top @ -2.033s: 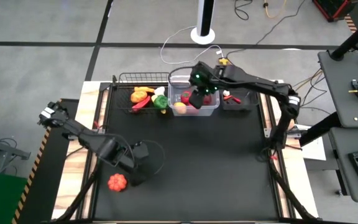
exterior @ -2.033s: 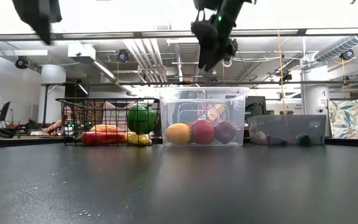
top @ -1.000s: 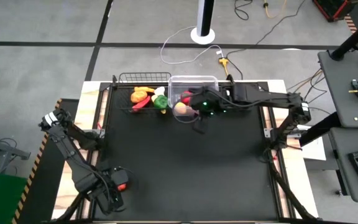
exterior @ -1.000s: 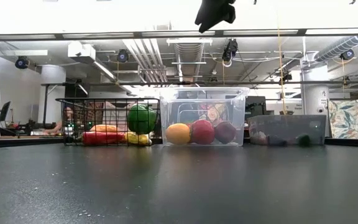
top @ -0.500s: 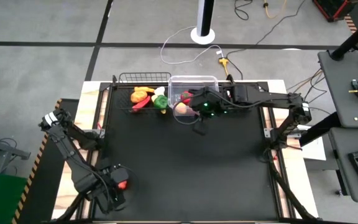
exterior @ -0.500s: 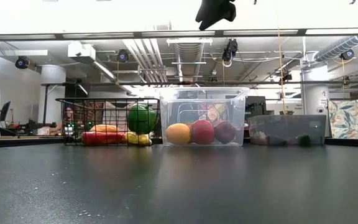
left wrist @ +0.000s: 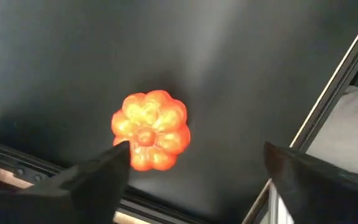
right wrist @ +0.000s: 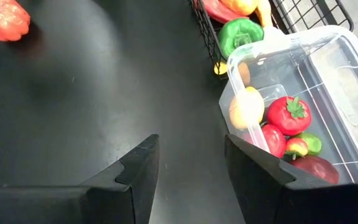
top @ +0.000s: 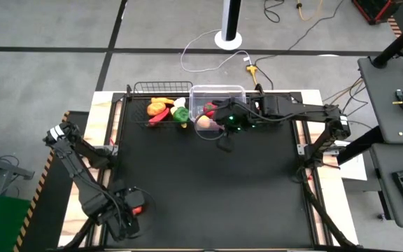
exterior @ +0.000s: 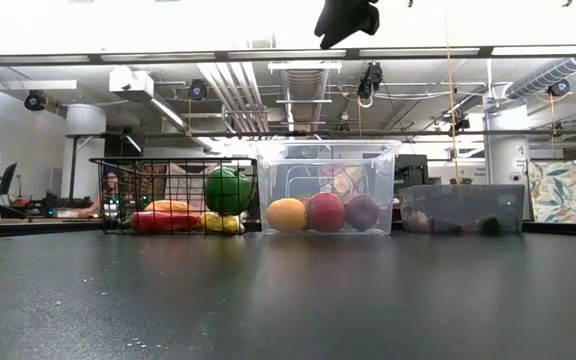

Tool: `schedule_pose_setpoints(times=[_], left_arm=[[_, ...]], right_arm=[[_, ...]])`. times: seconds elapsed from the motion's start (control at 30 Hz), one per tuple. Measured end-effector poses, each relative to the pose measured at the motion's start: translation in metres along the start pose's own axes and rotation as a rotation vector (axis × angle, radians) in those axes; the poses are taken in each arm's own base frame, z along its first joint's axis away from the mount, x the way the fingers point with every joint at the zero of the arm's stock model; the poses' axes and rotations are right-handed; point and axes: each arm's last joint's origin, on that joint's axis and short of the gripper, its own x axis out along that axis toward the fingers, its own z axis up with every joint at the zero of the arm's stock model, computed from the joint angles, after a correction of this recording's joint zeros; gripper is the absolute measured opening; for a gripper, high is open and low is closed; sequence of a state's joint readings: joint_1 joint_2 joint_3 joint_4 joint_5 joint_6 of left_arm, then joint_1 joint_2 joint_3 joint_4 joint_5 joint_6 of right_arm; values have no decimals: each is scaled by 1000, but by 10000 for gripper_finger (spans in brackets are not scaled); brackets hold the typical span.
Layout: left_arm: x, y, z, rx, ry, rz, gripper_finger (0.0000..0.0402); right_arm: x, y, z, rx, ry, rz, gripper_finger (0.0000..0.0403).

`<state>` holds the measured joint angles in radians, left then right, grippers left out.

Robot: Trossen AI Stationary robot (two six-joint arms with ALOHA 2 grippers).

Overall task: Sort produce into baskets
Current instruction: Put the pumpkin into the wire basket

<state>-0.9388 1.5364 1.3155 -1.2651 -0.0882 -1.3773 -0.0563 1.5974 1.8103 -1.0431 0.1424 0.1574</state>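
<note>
One pumpkin [left wrist: 150,130] lay on the mat [top: 208,182] at its near left corner. The left gripper [left wrist: 194,177] hung directly above the pumpkin with jaws spread wide and clear of it, one finger [left wrist: 98,174] to each side. Farther back, the right gripper [right wrist: 188,165] hovered at the near edge of the bin [top: 219,105], jaws parted and holding nothing. Three containers stood in a row along the far edge: a wire basket [exterior: 173,195] on the left, the clear bin in the middle, and a low tray [exterior: 463,208] on the right. The basket held a green pepper [exterior: 227,189] with red and yellow pieces. The bin held a yellow fruit [exterior: 286,214] and a tomato [right wrist: 289,114] among other produce.
</note>
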Motion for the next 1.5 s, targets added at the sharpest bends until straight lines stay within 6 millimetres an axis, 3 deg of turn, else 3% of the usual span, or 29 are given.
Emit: schedule_pose_setpoints(times=[0.13,0.27,0.5,0.87,1.5], left_arm=[[0,3,-1,29,2,33,393],[1,1,-2,14,41,12,369],[18,3,-4,178,35,71,338],[56,15,-10,202,54,79,336],[87,35,-16,198,70,78,336]], right_arm=[[1,0,0,0,2,0,173],[2,1,-1,-2,7,0,173],[11,1,-7,-7,35,-5,173],[18,1,-13,-12,65,-17,173],[18,1,-12,3,61,-26,173]])
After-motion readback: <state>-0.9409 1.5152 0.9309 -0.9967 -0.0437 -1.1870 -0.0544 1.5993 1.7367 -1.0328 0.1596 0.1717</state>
